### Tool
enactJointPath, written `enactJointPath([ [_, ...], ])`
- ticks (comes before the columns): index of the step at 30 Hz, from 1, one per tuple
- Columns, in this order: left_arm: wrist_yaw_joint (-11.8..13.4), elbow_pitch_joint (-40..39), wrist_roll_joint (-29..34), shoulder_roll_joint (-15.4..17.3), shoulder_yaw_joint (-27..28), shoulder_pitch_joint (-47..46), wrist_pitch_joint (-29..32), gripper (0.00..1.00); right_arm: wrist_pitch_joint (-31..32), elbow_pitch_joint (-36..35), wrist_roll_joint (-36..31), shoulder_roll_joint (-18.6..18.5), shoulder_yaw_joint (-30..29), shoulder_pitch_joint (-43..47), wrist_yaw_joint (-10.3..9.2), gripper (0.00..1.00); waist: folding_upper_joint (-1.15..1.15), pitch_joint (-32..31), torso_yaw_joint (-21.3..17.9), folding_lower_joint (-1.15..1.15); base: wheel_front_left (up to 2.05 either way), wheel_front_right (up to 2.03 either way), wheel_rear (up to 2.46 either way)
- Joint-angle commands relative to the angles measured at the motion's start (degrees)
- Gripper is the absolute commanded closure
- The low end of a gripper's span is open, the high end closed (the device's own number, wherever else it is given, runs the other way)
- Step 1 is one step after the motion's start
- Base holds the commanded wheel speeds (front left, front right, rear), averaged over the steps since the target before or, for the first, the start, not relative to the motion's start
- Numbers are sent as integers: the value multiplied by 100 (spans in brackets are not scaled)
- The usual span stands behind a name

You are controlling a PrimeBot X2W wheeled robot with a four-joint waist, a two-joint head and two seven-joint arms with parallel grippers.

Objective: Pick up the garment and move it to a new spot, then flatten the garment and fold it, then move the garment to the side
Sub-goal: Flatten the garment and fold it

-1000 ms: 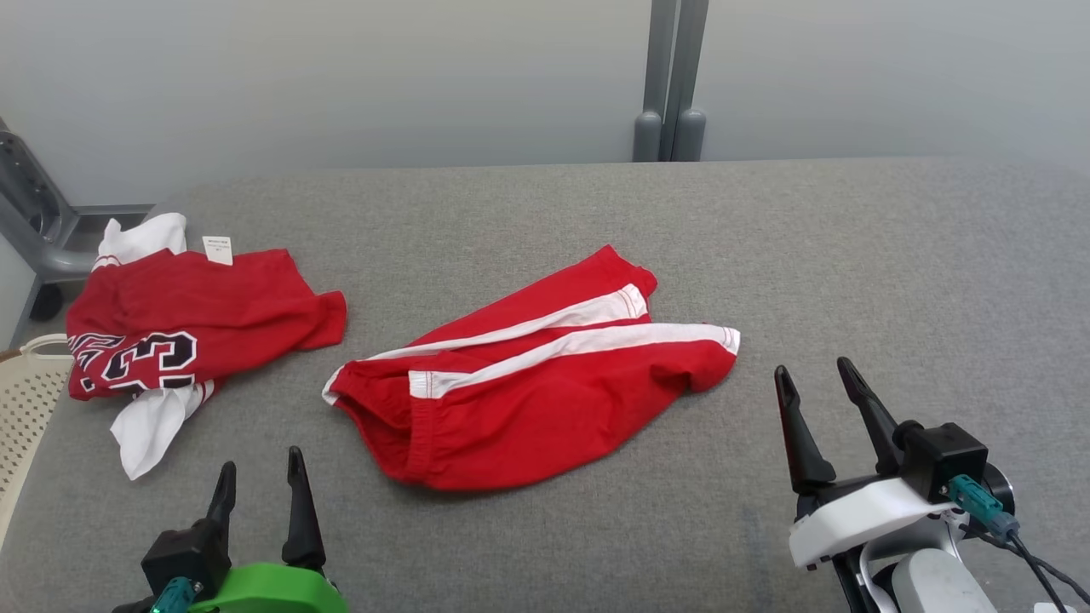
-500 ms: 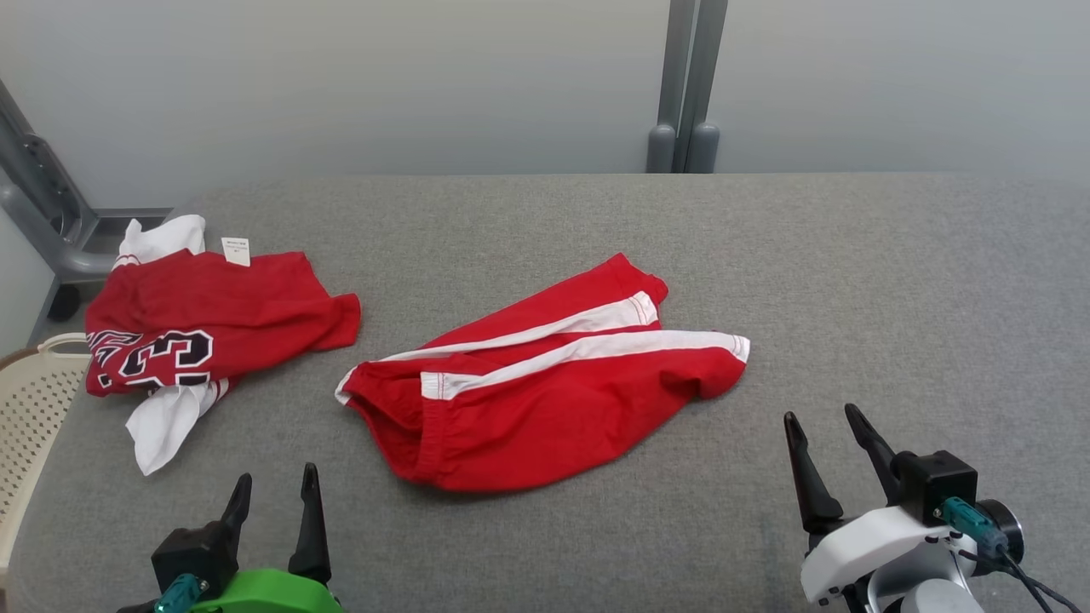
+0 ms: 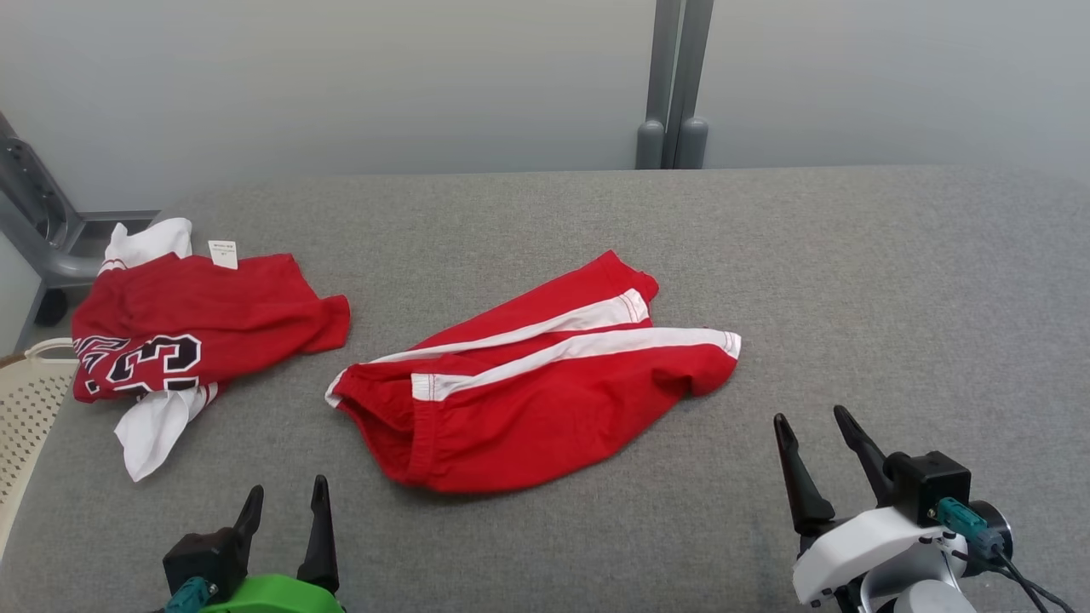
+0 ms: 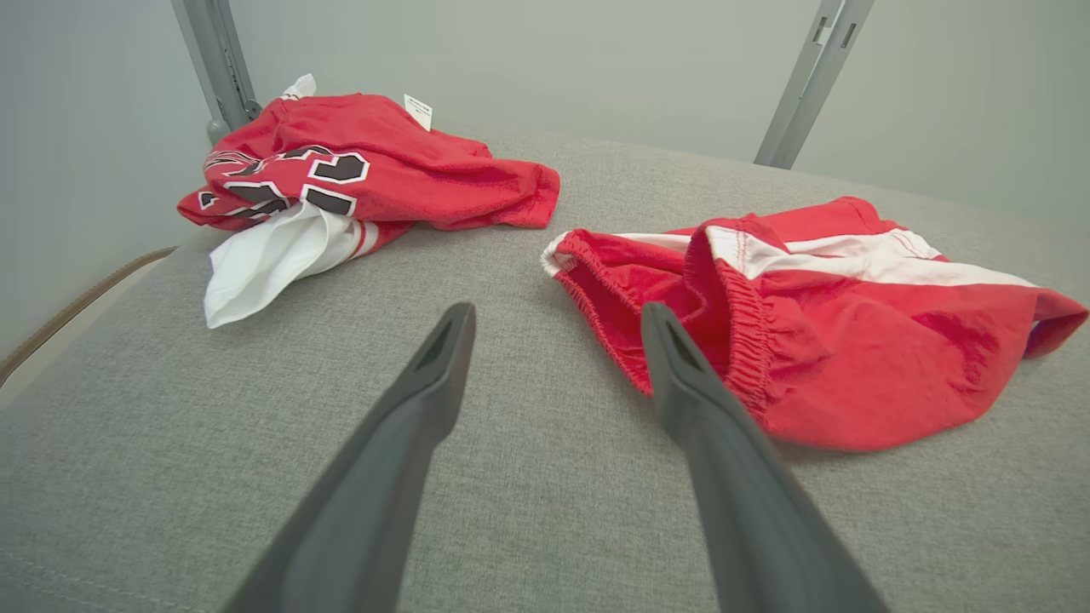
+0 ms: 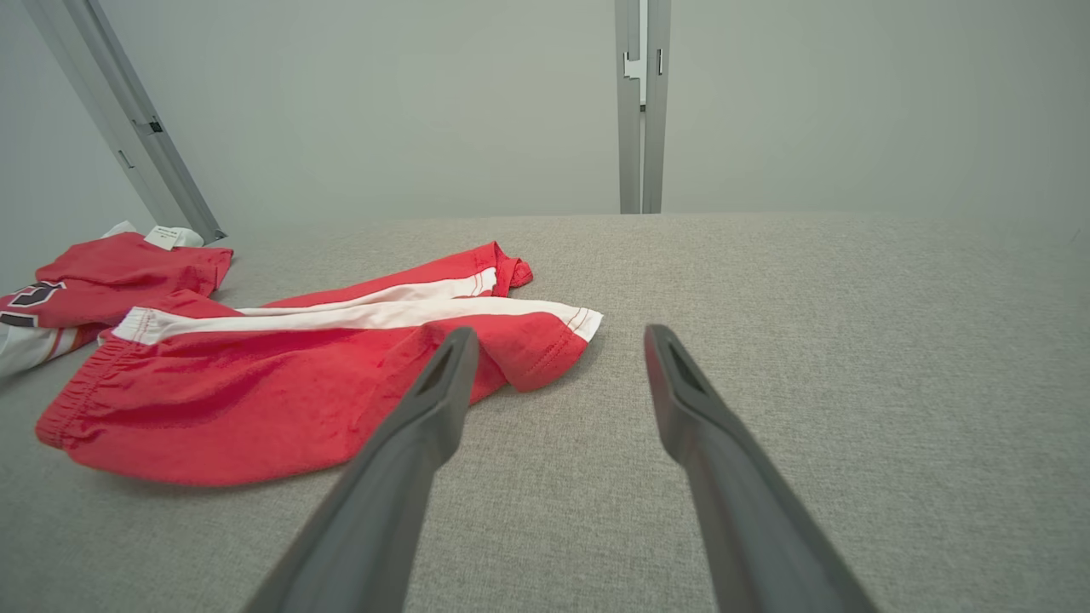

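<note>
Since a second ago both grippers have drawn back toward the near edge of the table (image 3: 851, 281), and the clothes have not shifted. The left gripper (image 3: 288, 485) and the right gripper (image 3: 808, 414) each hold their jaws spread wide with nothing between them. The red shorts (image 3: 545, 400) with white side stripes lie rumpled at the table's middle, waistband toward the left gripper, legs overlapping. A red jersey (image 3: 196, 306) lies crumpled well apart at the left. Beside the table's left edge stands a cream basket (image 3: 30, 409); what it holds cannot be seen.
</note>
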Motion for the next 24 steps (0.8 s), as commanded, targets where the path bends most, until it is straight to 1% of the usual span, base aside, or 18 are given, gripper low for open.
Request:
enactJointPath([
  [1,-25,27,-40,-3,-7,-89,11,0,-41,-7,31,-13,-5,-11,-4,0,0,5,0,0,0,0,0],
  [8,-76,43,-115,-60,-51,-220,3,0,-37,-6,18,-13,23,-60,-4,0,0,55,1,0,0,0,0],
  [12,-112,13,-124,-112,-138,-382,99,0,106,-13,26,-12,27,-122,-4,0,0,90,13,0,0,0,0],
  [14,-132,3,-163,-154,-197,-500,242,0,268,1,26,-13,40,-185,-4,0,0,127,19,0,0,0,0],
  [17,-127,-8,-194,-203,-283,-729,557,0,614,1,-54,-13,74,-373,-4,0,0,211,4,0,0,0,0],
  [19,-113,-32,-211,-229,-343,-968,858,0,939,25,-130,-21,-23,-594,-4,0,0,317,-10,0,0,0,0],
  [22,-15,-32,-286,-296,-412,-1334,1397,0,1515,59,-270,-35,1,-970,-4,0,0,501,-18,0,0,0,0],
  [24,68,-49,-338,-381,-465,-1616,1810,0,1970,121,-322,-161,74,-1246,-5,0,0,639,-7,0,0,0,0],
])
